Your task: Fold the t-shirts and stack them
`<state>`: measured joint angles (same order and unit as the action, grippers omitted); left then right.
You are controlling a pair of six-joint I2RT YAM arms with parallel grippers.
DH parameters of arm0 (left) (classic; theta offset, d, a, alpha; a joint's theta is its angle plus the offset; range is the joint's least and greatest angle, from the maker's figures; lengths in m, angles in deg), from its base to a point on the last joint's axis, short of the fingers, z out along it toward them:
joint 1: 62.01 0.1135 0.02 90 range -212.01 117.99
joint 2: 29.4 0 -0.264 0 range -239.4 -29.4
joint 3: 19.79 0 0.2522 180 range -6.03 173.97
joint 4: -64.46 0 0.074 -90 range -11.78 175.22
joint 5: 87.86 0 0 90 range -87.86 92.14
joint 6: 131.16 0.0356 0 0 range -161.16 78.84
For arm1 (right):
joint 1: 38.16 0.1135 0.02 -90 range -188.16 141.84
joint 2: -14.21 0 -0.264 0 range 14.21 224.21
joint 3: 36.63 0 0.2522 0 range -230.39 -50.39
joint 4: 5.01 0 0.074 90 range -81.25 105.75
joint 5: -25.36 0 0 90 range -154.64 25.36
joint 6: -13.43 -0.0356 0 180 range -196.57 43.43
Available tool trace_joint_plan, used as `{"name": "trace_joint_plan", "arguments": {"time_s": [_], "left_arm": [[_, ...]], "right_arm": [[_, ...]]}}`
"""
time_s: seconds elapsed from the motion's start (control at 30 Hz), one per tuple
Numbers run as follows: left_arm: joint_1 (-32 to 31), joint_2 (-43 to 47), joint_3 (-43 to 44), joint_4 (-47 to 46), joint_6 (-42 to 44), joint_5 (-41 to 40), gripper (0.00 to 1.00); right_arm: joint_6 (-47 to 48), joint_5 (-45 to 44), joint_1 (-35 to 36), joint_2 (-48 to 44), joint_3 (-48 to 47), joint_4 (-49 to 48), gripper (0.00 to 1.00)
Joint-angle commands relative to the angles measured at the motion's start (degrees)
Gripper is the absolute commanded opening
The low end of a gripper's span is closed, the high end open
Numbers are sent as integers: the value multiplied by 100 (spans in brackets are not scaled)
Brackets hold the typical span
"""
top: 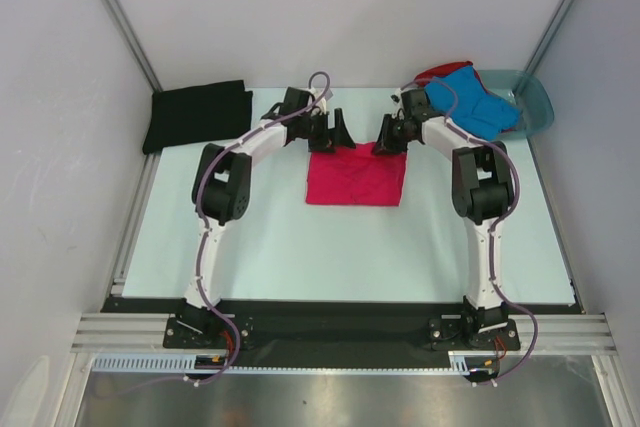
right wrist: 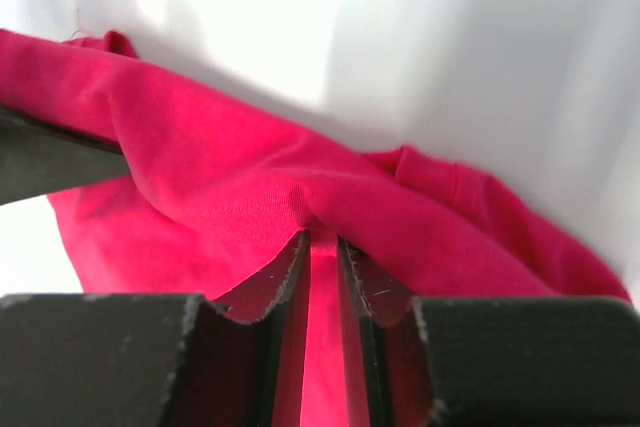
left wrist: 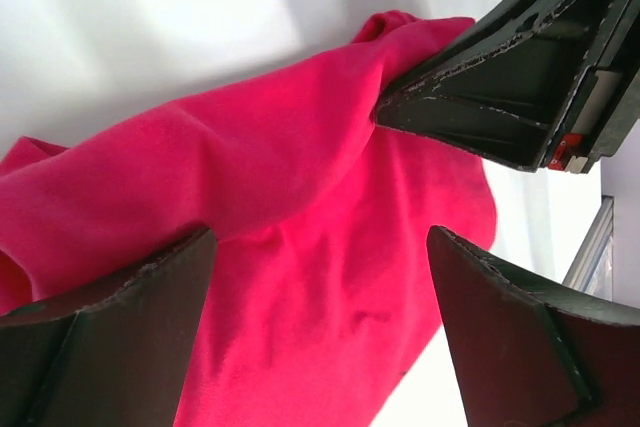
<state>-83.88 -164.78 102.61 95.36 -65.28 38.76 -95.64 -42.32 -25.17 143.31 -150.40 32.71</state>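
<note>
The magenta-pink t-shirt (top: pixel 356 177) lies folded in a flat rectangle at mid-table. My right gripper (top: pixel 392 143) is at its far right corner, and in the right wrist view it (right wrist: pixel 322 239) is shut on a pinch of pink cloth (right wrist: pixel 230 177). My left gripper (top: pixel 331 133) hovers over the shirt's far left corner, open. In the left wrist view it (left wrist: pixel 320 237) stands wide apart above the pink cloth (left wrist: pixel 300 277) with nothing held. A black t-shirt (top: pixel 197 114) lies folded at the far left. A blue t-shirt (top: pixel 474 100) is heaped over a red one (top: pixel 438 71) at the far right.
A translucent teal basin (top: pixel 533 99) sits at the far right corner, under the blue and red shirts. Grey walls with metal rails close in the table on the left, right and back. The right gripper's finger (left wrist: pixel 500 97) shows close by in the left wrist view.
</note>
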Motion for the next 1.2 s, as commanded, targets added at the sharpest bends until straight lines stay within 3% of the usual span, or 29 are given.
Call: {"name": "trace_joint_plan", "arguments": {"time_s": [0.0,0.33,0.5,0.8,0.97,1.17], "left_arm": [[77,-147,351,-36,-49,126,93],[209,-165,342,-159,-67,-23,93],[209,89,70,-413,-84,-103,93],[192,1047,-861,-967,83,-630,94],[192,1381,-1116,-941,100,-692,94],[157,1829,-1670,-1020,56,-683,94]], "right_arm": [[202,-53,-34,203,-562,-58,23],[351,-96,-314,1011,-1977,-50,25],[474,-79,-464,1022,-2252,-32,25],[598,-79,-342,-717,-549,-331,29],[720,-544,-236,-1211,217,-191,47],[843,-809,-227,-1519,1025,2,50]]}}
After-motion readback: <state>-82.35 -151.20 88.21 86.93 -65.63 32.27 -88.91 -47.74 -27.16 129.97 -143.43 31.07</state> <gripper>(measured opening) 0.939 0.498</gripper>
